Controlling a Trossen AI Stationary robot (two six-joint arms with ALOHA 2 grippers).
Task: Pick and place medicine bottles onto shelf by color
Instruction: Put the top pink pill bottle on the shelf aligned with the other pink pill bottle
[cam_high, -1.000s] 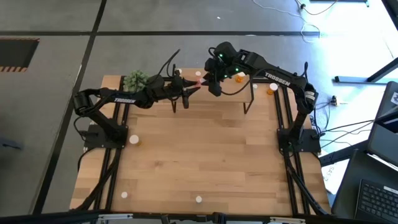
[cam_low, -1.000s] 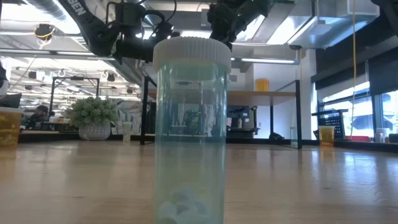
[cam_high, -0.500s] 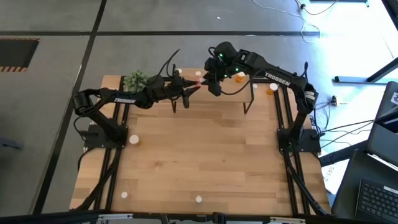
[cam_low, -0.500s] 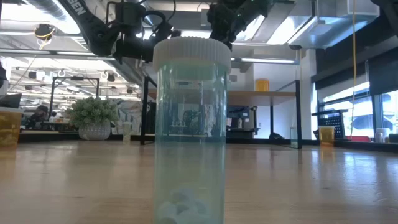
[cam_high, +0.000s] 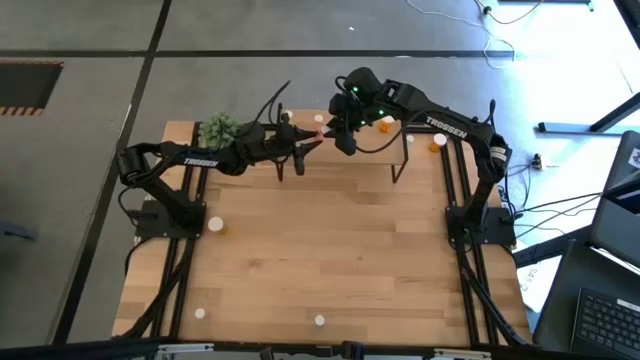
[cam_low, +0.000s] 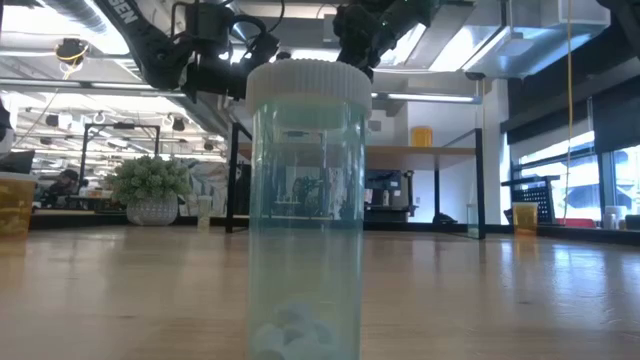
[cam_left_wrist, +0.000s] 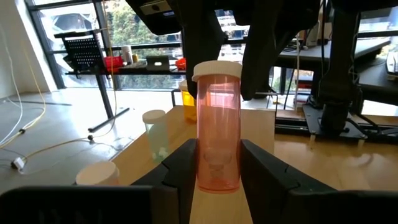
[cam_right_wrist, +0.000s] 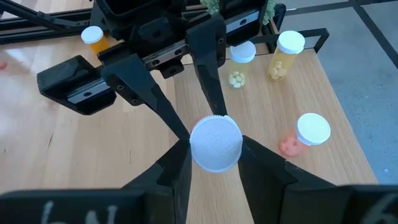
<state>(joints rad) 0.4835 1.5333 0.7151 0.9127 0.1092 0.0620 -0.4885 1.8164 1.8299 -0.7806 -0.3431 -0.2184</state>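
Note:
A pink bottle (cam_left_wrist: 219, 127) with a white cap is held upright in the air, above the light-wood shelf (cam_high: 362, 140) board (cam_left_wrist: 273, 134). My left gripper (cam_left_wrist: 219, 171) is shut on its lower body. My right gripper (cam_right_wrist: 215, 167) hangs over it, shut on the white cap (cam_right_wrist: 215, 143). In the high view the two grippers meet at the pink bottle (cam_high: 320, 132). More bottles stand on the board: a yellow one (cam_right_wrist: 283, 55), a clear one (cam_right_wrist: 241, 57) and a pink one (cam_right_wrist: 306, 134). My left gripper pinches the pink bottle's lower body (cam_left_wrist: 219, 177) between its two fingers (cam_left_wrist: 184, 169), coming level from the table's left side. The bottle is upright, its base in the air above the shelf board. My right gripper pinches the bottle's white cap (cam_right_wrist: 205, 163) between its two fingers (cam_right_wrist: 181, 168), coming from above and pointing down.
A large green-tinted bottle (cam_low: 305, 200) stands close to the low camera at the table's near edge. Small bottles (cam_high: 215, 225) are scattered on the tabletop, with an orange one (cam_high: 437, 142) beside the shelf. A green plant ball (cam_high: 218, 127) sits at the far left corner.

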